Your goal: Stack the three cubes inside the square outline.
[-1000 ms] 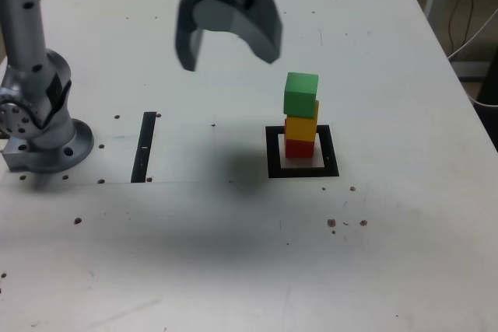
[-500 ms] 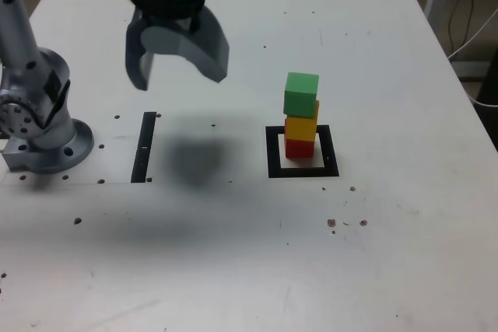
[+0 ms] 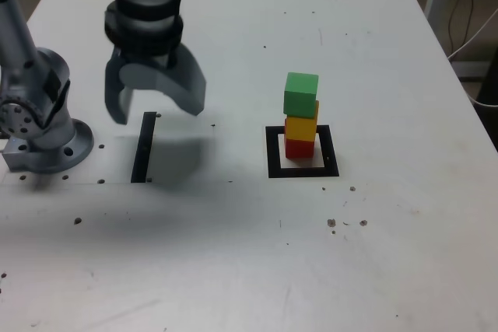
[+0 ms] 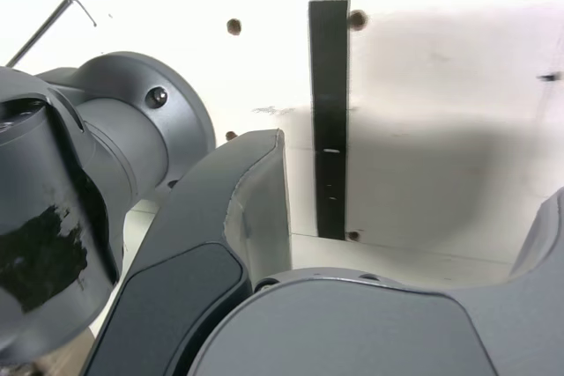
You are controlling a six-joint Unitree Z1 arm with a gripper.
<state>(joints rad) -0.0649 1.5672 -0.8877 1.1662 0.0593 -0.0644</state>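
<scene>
Now, the gripper (image 3: pixel 153 106) hangs with jaws spread wide and nothing between them, low over the table (image 3: pixel 233 270). Directly beneath it lies the thin black strip (image 3: pixel 143 148); the wrist view shows that strip (image 4: pixel 330 112) running between the two jaws. Beside the gripper, toward the exterior view's left, stands the arm's round grey base (image 3: pixel 43 130).

Well apart from the gripper, toward the exterior view's right, the tower stands inside the black square outline (image 3: pixel 273 153): red cube (image 3: pixel 299 148) at the bottom, yellow cube (image 3: pixel 301 127) on it, green cube (image 3: pixel 300 94) on top. The stacking looks done.

Risks, as judged: the green cube sits a little off-centre on the yellow one, overhanging slightly, so a knock to the table or a sweep of the arm back that way could topple it. A descent here would only press the jaws onto the table on either side of the strip.

Writing: none readable. No brand or label shows on cubes, arm or table.
</scene>
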